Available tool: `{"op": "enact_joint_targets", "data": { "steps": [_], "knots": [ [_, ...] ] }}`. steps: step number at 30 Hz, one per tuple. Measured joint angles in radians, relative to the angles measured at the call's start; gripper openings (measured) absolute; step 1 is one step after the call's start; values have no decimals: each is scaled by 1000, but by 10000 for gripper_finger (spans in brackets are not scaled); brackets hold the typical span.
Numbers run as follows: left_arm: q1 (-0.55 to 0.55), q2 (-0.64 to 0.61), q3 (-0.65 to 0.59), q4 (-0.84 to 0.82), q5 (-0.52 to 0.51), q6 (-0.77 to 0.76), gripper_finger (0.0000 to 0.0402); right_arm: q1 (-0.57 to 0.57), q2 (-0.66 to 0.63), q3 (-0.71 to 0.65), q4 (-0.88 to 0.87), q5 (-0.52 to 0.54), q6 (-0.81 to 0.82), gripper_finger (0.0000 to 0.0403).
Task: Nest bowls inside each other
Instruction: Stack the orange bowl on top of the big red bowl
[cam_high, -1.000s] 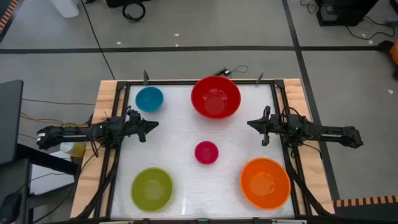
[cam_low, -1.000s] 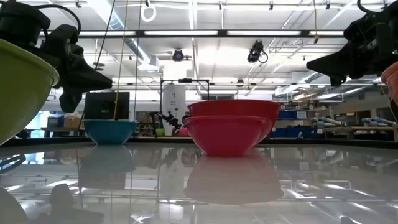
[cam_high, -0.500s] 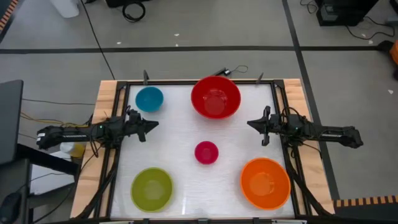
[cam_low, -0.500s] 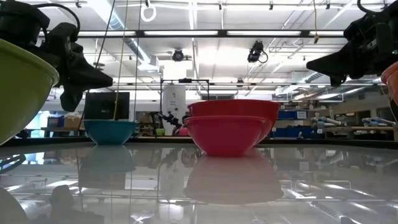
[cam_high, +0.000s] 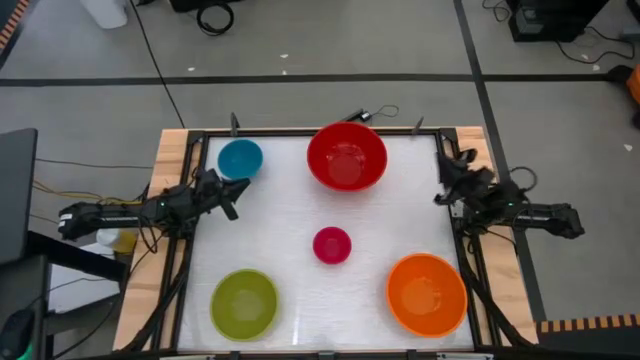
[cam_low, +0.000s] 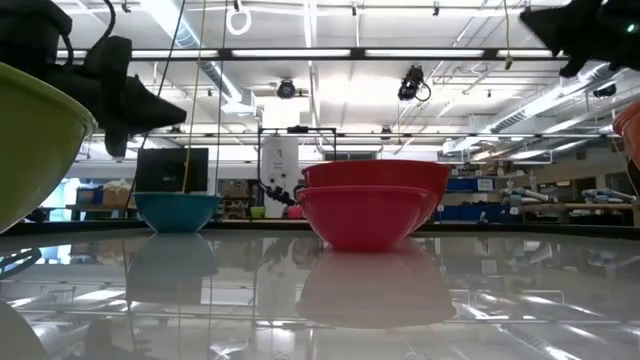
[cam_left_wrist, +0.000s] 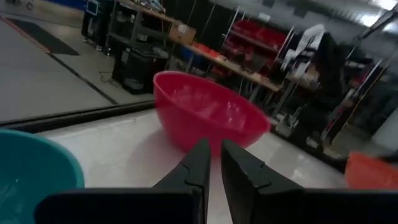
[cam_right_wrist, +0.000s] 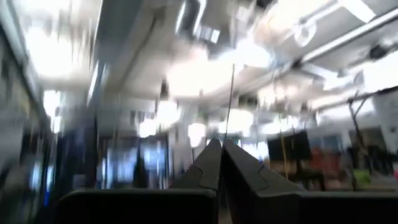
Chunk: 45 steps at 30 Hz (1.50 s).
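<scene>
Five bowls rest on their bases on the white table: a blue bowl (cam_high: 240, 158) at far left, a large red bowl (cam_high: 346, 157) at far centre, a small magenta bowl (cam_high: 331, 244) in the middle, a green bowl (cam_high: 244, 303) at near left and an orange bowl (cam_high: 427, 293) at near right. My left gripper (cam_high: 232, 192) hovers at the left edge just near of the blue bowl, slightly open and holding nothing. It points across the table toward the red bowl (cam_left_wrist: 208, 118). My right gripper (cam_high: 445, 172) hovers at the right edge, shut and holding nothing, tipped up toward the ceiling (cam_right_wrist: 221, 155).
A black frame (cam_high: 300, 132) rims the table, and wooden boards (cam_high: 170, 150) lie along both of its sides. Open tabletop lies between the bowls around the magenta one. Behind the far edge there are cables (cam_high: 370, 115) on the floor.
My right gripper has risen and tipped upward, and it has drawn back toward the table's right far corner. My left gripper has rolled and swung slightly toward the blue bowl. No bowl has moved.
</scene>
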Motion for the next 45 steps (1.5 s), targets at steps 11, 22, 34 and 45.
{"op": "enact_joint_targets", "data": {
  "steps": [11, 22, 34, 45],
  "knots": [
    [3, 1, 0, -16, -3, 204, 43, 1, 16, 37, -15, 212, 73, 23],
    [3, 0, 0, -36, -3, 128, 43, 2, 528, 437, -965, -563, 608, 32],
    [3, -1, 0, -93, 20, 104, 43, 177, 998, 873, -1854, -607, 469, 145],
    [3, 0, 0, -156, 17, 28, 43, 474, 1016, 852, -1844, -507, 684, 180]
  ]
}}
